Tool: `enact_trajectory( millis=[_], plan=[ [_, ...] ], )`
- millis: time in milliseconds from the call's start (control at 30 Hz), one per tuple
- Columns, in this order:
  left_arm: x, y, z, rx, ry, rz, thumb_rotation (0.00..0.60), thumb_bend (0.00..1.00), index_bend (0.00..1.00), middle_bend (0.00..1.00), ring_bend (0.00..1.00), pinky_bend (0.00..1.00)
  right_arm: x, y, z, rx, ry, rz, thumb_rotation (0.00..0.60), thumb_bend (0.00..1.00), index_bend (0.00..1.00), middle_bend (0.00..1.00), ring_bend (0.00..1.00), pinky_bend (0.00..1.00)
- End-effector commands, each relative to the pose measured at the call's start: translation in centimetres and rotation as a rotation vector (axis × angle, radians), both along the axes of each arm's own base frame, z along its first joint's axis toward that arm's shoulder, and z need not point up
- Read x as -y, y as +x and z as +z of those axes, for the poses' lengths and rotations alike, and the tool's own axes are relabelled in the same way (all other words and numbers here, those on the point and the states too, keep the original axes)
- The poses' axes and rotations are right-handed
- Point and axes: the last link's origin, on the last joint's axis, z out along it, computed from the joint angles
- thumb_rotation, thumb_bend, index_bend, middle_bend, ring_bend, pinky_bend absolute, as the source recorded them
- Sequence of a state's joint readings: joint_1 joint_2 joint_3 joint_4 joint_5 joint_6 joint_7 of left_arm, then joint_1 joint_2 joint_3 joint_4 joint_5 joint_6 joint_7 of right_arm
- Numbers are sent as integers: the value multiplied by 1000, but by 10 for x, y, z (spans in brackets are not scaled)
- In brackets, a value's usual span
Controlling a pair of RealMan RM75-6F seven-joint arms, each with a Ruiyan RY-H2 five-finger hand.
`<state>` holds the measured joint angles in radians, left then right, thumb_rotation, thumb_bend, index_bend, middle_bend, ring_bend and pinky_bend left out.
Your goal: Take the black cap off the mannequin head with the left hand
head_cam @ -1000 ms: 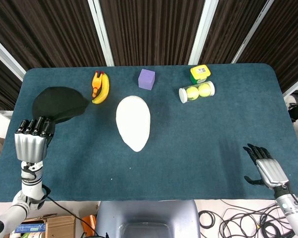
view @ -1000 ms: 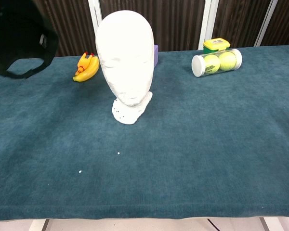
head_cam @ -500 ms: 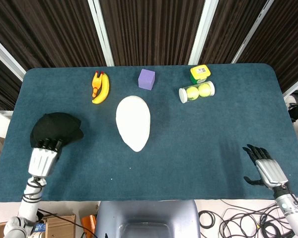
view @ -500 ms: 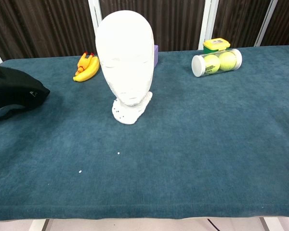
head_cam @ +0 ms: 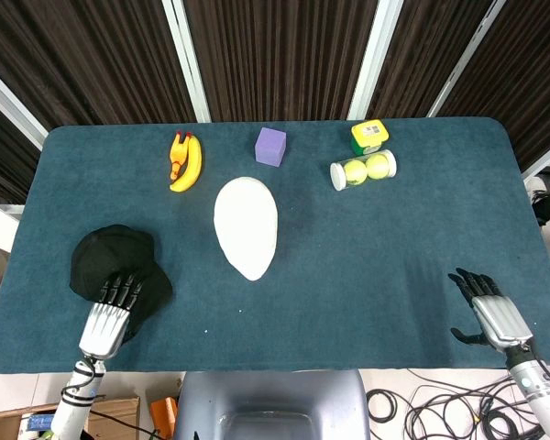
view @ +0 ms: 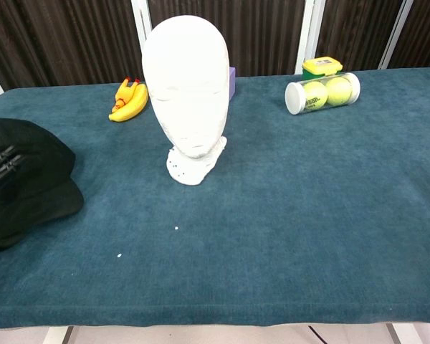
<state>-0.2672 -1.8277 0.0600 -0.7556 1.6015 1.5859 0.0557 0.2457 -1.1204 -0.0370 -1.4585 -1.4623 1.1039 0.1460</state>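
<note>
Behind the mannequin head point(head_cam: 246, 226) lie a banana point(head_cam: 185, 160), purple cube point(head_cam: 270, 146) and tennis-ball tube point(head_cam: 363, 170). Well to its left, the left hand point(head_cam: 110, 313) rests spread fingers on the black cap point(head_cam: 110, 260); the right hand point(head_cam: 486, 312), fingers apart, holds nothing.

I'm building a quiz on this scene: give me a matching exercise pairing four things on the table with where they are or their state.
Things:
1. black cap
2. mannequin head
3. purple cube
4. tennis ball tube

Places or states:
A. lying on its side, near the yellow box
B. bare, mid-table
C. under the left hand's fingers
D. far edge, right of the banana

Pairs: 1-C, 2-B, 3-D, 4-A
</note>
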Motion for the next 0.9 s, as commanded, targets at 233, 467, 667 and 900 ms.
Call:
enact_trajectory(
  millis=[233, 467, 667, 900],
  plan=[
    [62, -3, 27, 10, -314, 234, 600, 213, 0, 0, 0, 98, -5, 6, 2, 7, -25, 38, 600, 171, 0, 0, 0, 0],
    [70, 17, 73, 148, -174, 150, 600, 263, 0, 0, 0, 88, -12, 10, 6, -2, -37, 48, 600, 171, 0, 0, 0, 0],
    [109, 2, 154, 152, 119, 349, 600, 322, 0, 0, 0, 56, -52, 20, 42, -59, -236, 58, 600, 171, 0, 0, 0, 0],
    [120, -1, 160, 201, 153, 347, 600, 295, 0, 0, 0, 49, -69, 24, 44, -91, -309, 62, 600, 171, 0, 0, 0, 0]
  ],
)
